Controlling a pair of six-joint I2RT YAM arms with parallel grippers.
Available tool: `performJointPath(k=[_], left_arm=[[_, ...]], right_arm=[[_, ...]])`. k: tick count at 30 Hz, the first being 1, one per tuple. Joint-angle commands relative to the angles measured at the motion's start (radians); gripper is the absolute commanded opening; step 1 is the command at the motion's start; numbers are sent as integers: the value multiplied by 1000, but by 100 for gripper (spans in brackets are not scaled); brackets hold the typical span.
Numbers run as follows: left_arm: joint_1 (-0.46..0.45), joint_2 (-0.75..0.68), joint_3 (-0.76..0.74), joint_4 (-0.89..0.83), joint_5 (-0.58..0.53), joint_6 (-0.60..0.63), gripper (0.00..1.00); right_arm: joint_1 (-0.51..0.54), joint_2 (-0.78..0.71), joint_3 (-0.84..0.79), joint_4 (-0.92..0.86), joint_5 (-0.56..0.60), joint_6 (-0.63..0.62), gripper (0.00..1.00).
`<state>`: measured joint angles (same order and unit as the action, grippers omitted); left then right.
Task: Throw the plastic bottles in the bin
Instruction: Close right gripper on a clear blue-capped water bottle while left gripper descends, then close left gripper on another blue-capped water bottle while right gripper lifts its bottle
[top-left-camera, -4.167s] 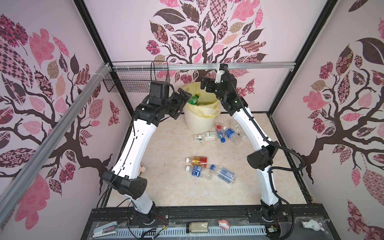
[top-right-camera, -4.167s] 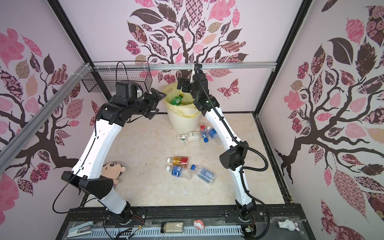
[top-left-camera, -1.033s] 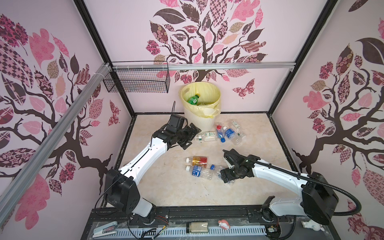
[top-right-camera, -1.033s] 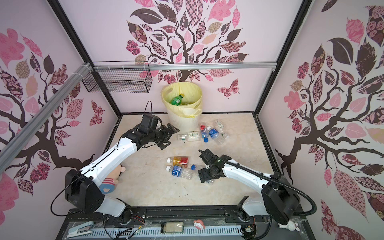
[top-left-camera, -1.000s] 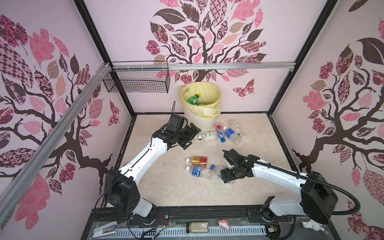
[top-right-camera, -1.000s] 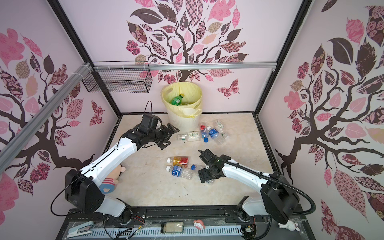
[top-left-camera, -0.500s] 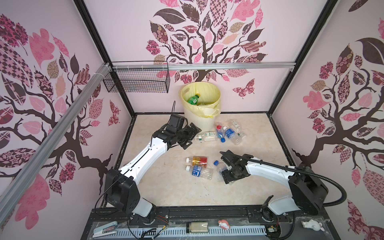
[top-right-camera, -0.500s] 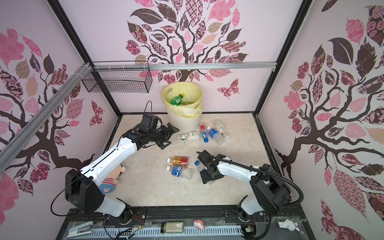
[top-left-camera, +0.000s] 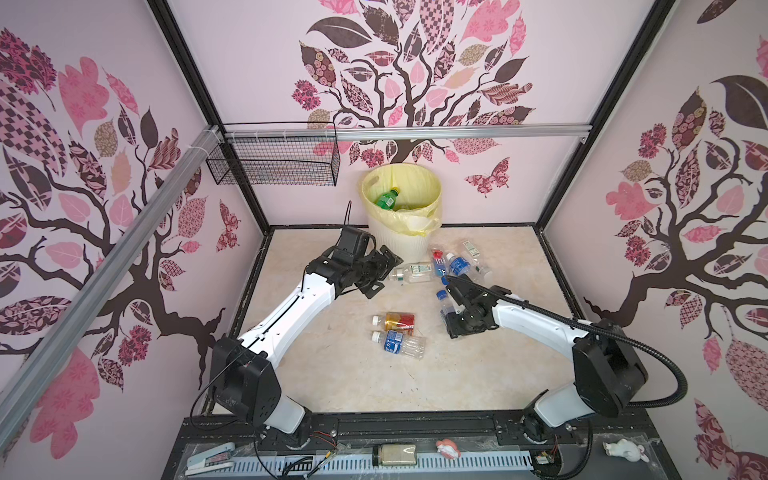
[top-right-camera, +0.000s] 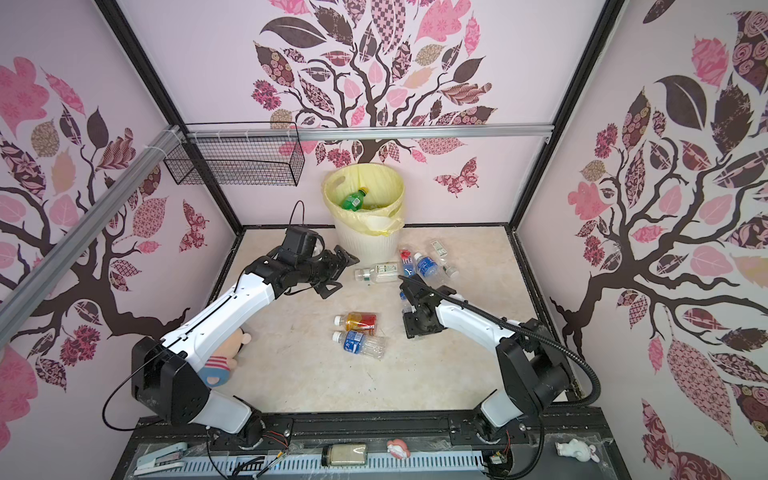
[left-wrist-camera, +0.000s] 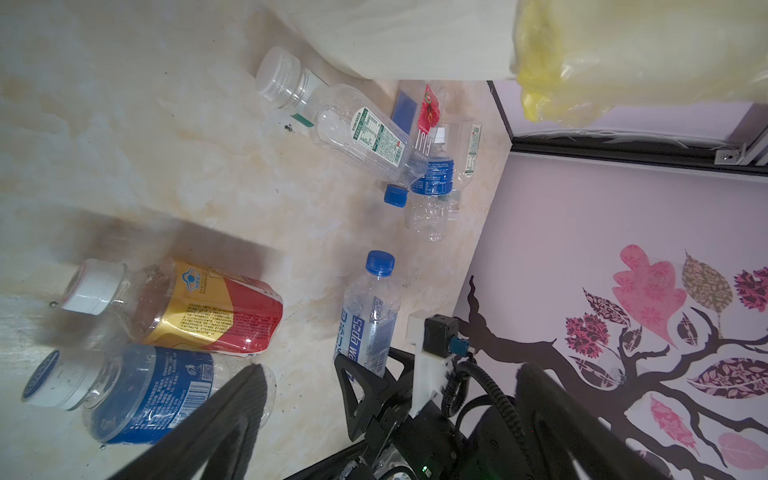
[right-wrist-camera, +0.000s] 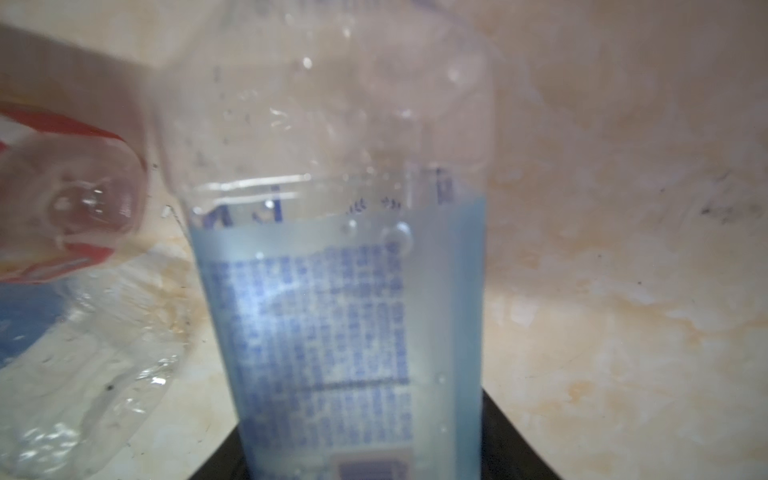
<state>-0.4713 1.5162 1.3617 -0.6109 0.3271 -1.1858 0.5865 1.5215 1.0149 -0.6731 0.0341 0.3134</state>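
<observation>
1. Two grippers work low over the beige marbled floor (top-left-camera: 332, 374). The right gripper (top-left-camera: 449, 309) has a soda water bottle (left-wrist-camera: 368, 320), clear with a blue cap and a pale blue label, between its jaws.
2. Those jaws stand close on both sides of the bottle's lower half. I cannot tell whether they press it, and the right wrist view shows only the blurred label up close.
3. The left gripper (top-left-camera: 383, 274) is spread wide and holds nothing. It hangs just in front of the bin (top-left-camera: 401, 243), beside the white cap of a clear bottle (top-left-camera: 411, 272) with a green-and-white label.
4. The bin stands at the back wall with a yellow bag (top-left-camera: 419, 222) folded over its rim and a green bottle (top-left-camera: 386, 200) inside.
5. An amber bottle (top-left-camera: 398, 321) with a red label and a blue-labelled bottle (top-left-camera: 395, 343) lie touching, mid-floor.
6. More bottles, one a Fiji bottle (top-left-camera: 438, 259), lie clustered by the bin's foot.
</observation>
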Motion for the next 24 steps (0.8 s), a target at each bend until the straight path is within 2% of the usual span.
performJointPath(k=[1, 7, 18, 24], left_arm=[[-3, 10, 44, -5, 10, 5, 97], [-5, 39, 78, 16, 34, 1, 97], [-36, 139, 257, 59, 83, 42, 97], [-43, 178, 332, 109, 113, 63, 92]], right_arm=[[-2, 14, 92, -57, 8, -15, 56], [-2, 9, 240, -100, -19, 8, 55], [-2, -2, 505, -112, -88, -20, 55], [1, 19, 607, -110, -125, -32, 55]])
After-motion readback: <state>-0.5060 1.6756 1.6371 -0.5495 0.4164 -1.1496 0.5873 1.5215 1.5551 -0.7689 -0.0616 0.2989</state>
